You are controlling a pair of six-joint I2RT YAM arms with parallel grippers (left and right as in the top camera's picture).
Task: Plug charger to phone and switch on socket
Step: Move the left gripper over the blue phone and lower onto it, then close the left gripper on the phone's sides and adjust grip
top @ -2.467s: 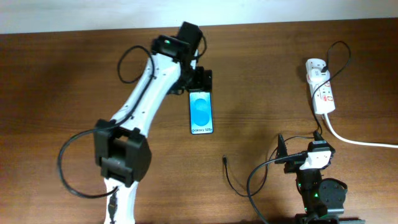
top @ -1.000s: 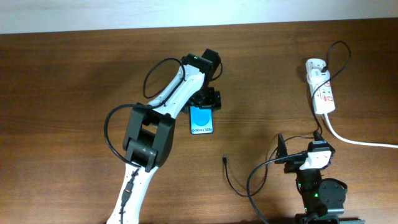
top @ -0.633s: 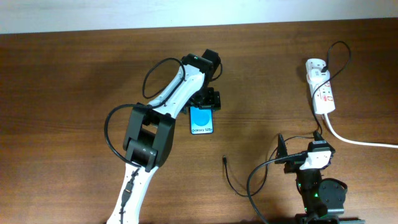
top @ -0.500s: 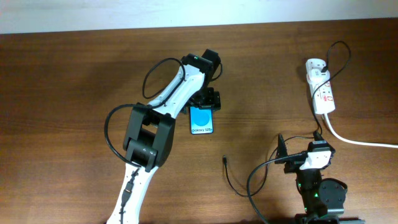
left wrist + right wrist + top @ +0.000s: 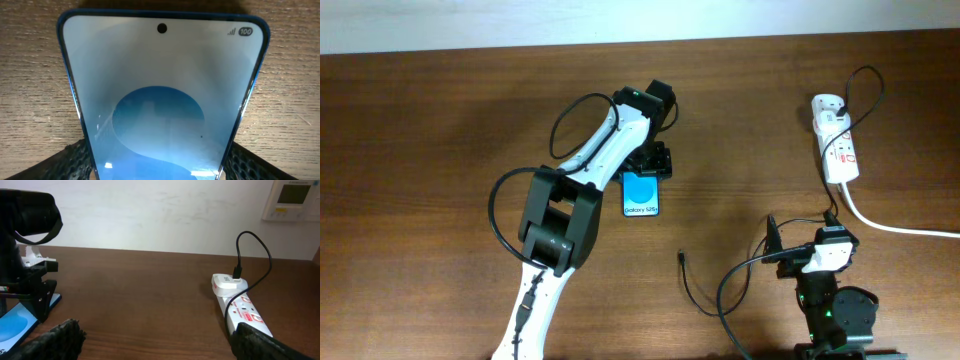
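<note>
Centrally, left claw [image 5: 650, 164] straddles the phone's [image 5: 642, 198] twelve o'clock end, grip unclear; right claw [image 5: 155, 328], five o'clock, spread apart.

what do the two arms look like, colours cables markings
The left arm: white links, black joint housings, looping black cables, a small green light near the wrist. The right arm: black base, white head, green light, black cables. Jaws carry black dimpled pads.

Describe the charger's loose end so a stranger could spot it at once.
On the brown table, look between the phone and the right arm. A thin black charger loops there on bare wood, its small plug tip lying free below and right of the phone. The cord from the socket is thick and white.
</note>
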